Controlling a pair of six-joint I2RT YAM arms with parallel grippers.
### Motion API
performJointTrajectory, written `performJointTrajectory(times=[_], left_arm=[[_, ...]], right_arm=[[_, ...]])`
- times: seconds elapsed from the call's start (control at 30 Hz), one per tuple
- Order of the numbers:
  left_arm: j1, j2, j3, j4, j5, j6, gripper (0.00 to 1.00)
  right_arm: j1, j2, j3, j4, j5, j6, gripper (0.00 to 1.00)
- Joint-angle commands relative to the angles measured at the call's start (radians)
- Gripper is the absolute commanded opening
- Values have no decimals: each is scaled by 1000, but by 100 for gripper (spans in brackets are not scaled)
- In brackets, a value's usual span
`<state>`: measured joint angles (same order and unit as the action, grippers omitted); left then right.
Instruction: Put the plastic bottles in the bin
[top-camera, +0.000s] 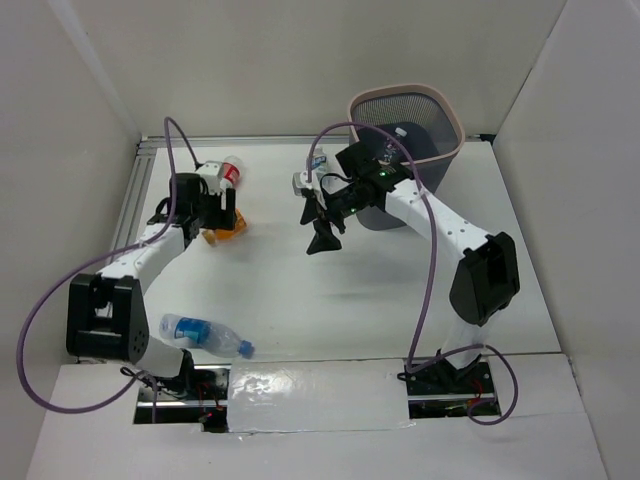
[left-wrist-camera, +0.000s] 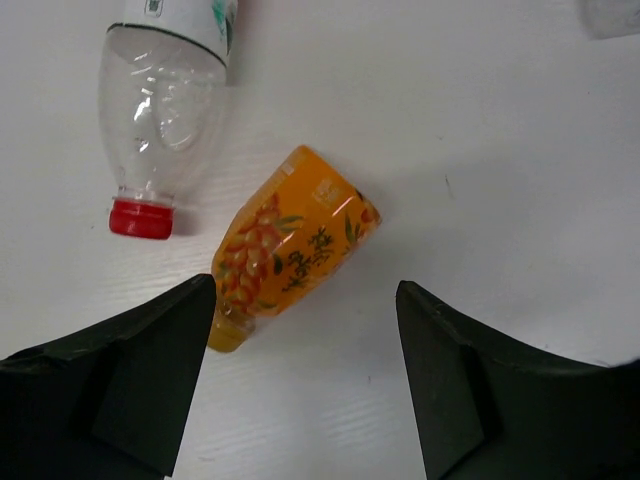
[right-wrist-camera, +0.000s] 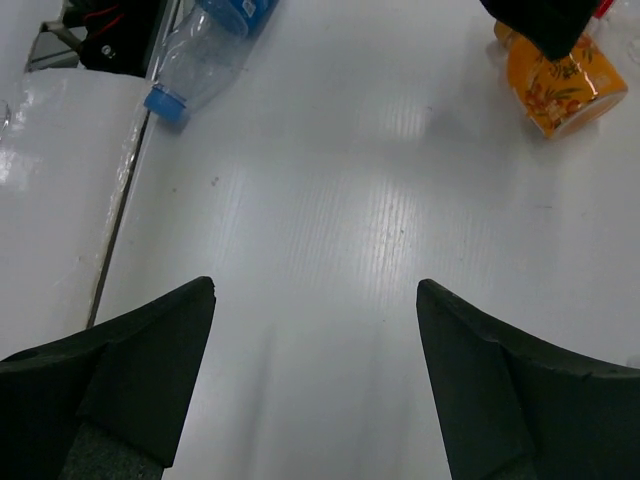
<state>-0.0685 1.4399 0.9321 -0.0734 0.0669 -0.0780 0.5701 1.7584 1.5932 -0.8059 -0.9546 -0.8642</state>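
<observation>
The bin (top-camera: 452, 117) stands at the far right, dark mesh with a pale pink rim. My left gripper (top-camera: 218, 214) is open and empty, just short of an orange-labelled bottle (top-camera: 230, 228), whose neck lies by the left finger (left-wrist-camera: 160, 340) in the left wrist view (left-wrist-camera: 290, 245). A clear bottle with a red cap (top-camera: 229, 172) lies just beyond it (left-wrist-camera: 165, 100). A blue-labelled bottle (top-camera: 200, 333) lies near the left arm's base (right-wrist-camera: 205, 45). My right gripper (top-camera: 318, 230) is open and empty above bare table (right-wrist-camera: 315, 330). Another bottle (top-camera: 317, 162) lies behind the right arm, partly hidden.
White walls close in the table on the left, back and right. The bin's inside shows a clear object (top-camera: 392, 132) that I cannot make out. A glossy white strip (top-camera: 320, 392) runs between the arm bases at the near edge.
</observation>
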Motion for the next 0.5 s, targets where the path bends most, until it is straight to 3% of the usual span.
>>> performJointTrajectory(times=[0.0, 0.23, 0.47], left_arm=[[4, 74, 86, 69, 70, 138, 85], [4, 237, 192, 20, 80, 196, 81], [-27, 264, 175, 7, 45, 234, 79]], right_arm=[[-12, -105, -19, -64, -58, -47, 89], [-30, -137, -29, -41, -58, -6, 89], [-39, -137, -38, -16, -58, 30, 89]])
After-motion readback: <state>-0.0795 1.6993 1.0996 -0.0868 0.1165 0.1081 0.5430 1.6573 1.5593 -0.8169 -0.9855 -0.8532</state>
